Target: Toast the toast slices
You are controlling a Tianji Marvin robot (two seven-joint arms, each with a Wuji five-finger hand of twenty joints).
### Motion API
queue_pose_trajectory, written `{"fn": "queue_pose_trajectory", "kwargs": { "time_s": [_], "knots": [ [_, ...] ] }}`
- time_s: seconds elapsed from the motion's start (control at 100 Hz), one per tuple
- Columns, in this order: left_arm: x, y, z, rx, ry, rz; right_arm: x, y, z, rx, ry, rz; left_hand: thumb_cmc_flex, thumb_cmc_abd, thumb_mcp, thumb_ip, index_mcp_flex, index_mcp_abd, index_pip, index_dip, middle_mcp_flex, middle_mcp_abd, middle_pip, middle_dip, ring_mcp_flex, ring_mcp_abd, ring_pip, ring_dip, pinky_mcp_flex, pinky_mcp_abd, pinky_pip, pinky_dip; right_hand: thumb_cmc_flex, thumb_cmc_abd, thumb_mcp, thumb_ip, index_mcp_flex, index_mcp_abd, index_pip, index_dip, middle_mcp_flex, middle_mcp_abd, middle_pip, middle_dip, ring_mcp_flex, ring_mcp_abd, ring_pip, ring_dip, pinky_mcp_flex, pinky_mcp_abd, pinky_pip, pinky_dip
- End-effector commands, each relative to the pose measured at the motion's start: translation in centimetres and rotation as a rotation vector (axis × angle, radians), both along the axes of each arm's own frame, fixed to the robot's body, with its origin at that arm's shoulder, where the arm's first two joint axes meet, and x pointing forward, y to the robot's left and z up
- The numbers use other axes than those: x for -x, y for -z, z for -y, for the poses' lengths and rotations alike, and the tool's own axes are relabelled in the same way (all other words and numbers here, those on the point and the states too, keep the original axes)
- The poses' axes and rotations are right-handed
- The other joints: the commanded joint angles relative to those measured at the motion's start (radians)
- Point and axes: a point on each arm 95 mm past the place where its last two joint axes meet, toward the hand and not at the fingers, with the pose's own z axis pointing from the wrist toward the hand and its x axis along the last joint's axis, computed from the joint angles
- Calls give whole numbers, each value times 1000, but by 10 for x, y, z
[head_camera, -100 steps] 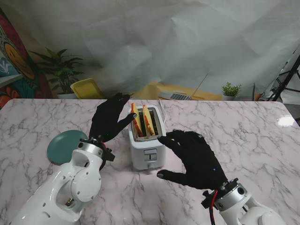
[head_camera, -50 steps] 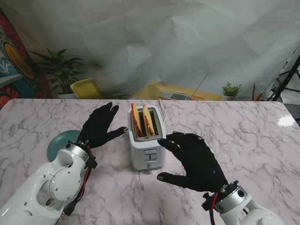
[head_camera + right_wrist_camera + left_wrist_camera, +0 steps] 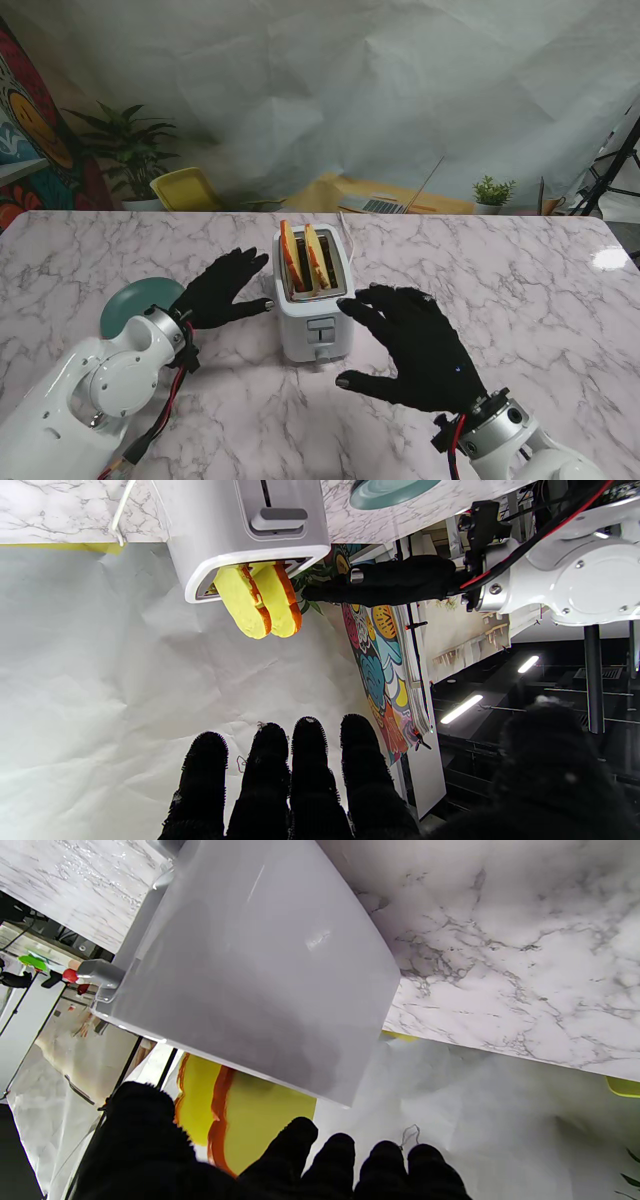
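Two toast slices [image 3: 304,262] stand upright in the slots of a white toaster [image 3: 312,318], tops sticking well out; yellow faces, orange-brown crusts. Toaster sits near the middle of the marble tabletop [image 3: 520,270], lever [image 3: 321,325] on the side nearer to me, high in its slot. White cord [image 3: 347,232] leaves the far side.

Left hand [image 3: 222,289], black-gloved, just to the toaster's left, fingers spread and holding nothing; thumb tip close to the toaster's side wall, contact not clear. Left wrist view is filled mostly by that white wall [image 3: 250,965], with the toast [image 3: 220,1110] beyond it.

Right hand [image 3: 410,345], also gloved, hovers at the toaster's right front corner, fingers apart, empty, not on the lever. Right wrist view: toaster [image 3: 240,525], both slices [image 3: 260,602], fingers [image 3: 310,770] clear of them.

Teal plate [image 3: 135,305] on the tabletop, left of the left hand, partly hidden by the arm.
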Motion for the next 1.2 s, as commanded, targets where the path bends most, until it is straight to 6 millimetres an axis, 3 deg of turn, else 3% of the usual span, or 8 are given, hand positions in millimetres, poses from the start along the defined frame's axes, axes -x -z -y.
{"fn": "queue_pose_trajectory", "kwargs": {
  "time_s": [0.0, 0.3, 0.57, 0.82, 0.91, 1.19],
  "knots": [
    [-3, 2, 0, -17, 10, -4, 2, 2, 0, 2, 1, -8, -30, 23, -11, -23, -40, -36, -20, -21, -48, -41, -25, -16, -26, -45, -32, -25, -2, -66, -45, -36, 29, 37, -28, 18, -3, 21, 13, -20, 6, 13, 16, 6, 5, 8, -49, -30, -10, -19, 9, -19],
    [-9, 8, 4, -21, 80, 29, 3, 3, 1, 6, 2, -17, 12, -15, -5, -16, -18, -82, 8, 10, -36, -105, -12, 21, -19, -64, -21, -10, 3, -77, -35, -54, 30, 37, -30, 18, -2, 20, 14, -20, 7, 13, 16, 6, 5, 8, -49, -30, -10, -19, 9, -20],
    [-13, 15, 6, -24, 119, 52, 4, 7, 4, 18, -5, -54, 65, -47, 1, -5, 56, -115, 35, 28, -7, -140, 15, 98, 1, -81, 2, 63, 7, -93, -21, -17, 27, 37, -32, 18, 19, 28, 21, -18, 28, 15, 18, 6, 29, 12, -41, -27, 6, -19, 18, -17],
    [-14, 19, 6, -18, 138, 27, 3, 17, 6, -37, -85, -311, 83, -41, -1, 0, 89, -125, 48, 34, 23, -145, 74, 116, 26, -89, 52, 84, 4, -102, -4, 35, 10, 71, -39, 21, 119, 2, 49, 1, 179, -1, -60, -23, 120, 7, -31, -21, 38, -28, 33, -5],
    [-13, 19, 7, -8, 141, -3, 4, 19, 4, -49, -105, -390, 83, -41, -1, 0, 94, -122, 50, 35, 27, -145, 82, 115, 28, -89, 58, 83, 3, -100, -3, 42, 5, 90, -44, 21, 102, 7, 34, -2, 160, -4, -80, -29, 95, -1, -44, -25, 25, -68, 25, -6],
    [-14, 15, 9, -15, 153, -42, 0, 20, -8, -42, -158, -471, 91, -47, 0, 1, 101, -114, 51, 37, 29, -133, 90, 111, 30, -84, 66, 77, 2, -96, -6, 53, -2, 114, -65, 21, 70, 31, -18, -10, 114, 13, -135, -50, 51, -1, -84, -47, 10, -103, 3, -12]
  ]
}}
